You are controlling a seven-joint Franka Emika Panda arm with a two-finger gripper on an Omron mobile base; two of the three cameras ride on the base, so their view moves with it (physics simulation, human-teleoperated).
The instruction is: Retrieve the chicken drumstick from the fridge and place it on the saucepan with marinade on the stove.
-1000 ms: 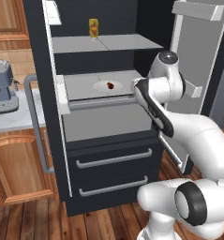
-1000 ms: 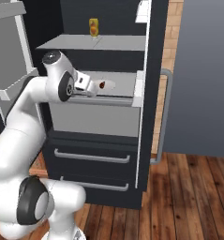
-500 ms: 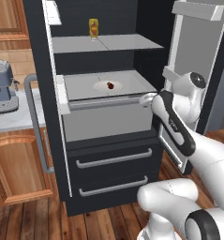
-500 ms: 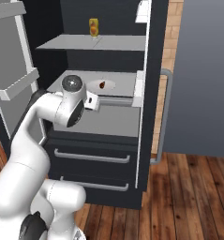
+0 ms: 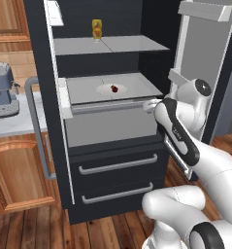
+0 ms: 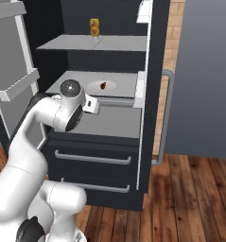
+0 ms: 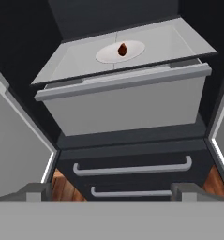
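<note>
Fridge (image 5: 112, 160) open, both doors swung out. Left of the fridge, one grey coffee machine (image 5: 2, 92) on a counter, cut off by the frame edge. Inside: two grey shelves, one grey bin under the lower shelf, two dark drawers with bar handles below it. One yellow-orange squeeze bottle (image 5: 96, 29) on the upper shelf. One round white plate (image 5: 112, 89) on the lower shelf, with one chicken drumstick (image 5: 114, 89) lying on it, a small reddish-brown lump, shape hard to make out. Gripper (image 5: 150, 105) sits just right of the bin's front edge, below and in front of the plate, well apart from the drumstick; jaws stand wide apart, holding nothing. Right door's upper part is cut off.
</note>
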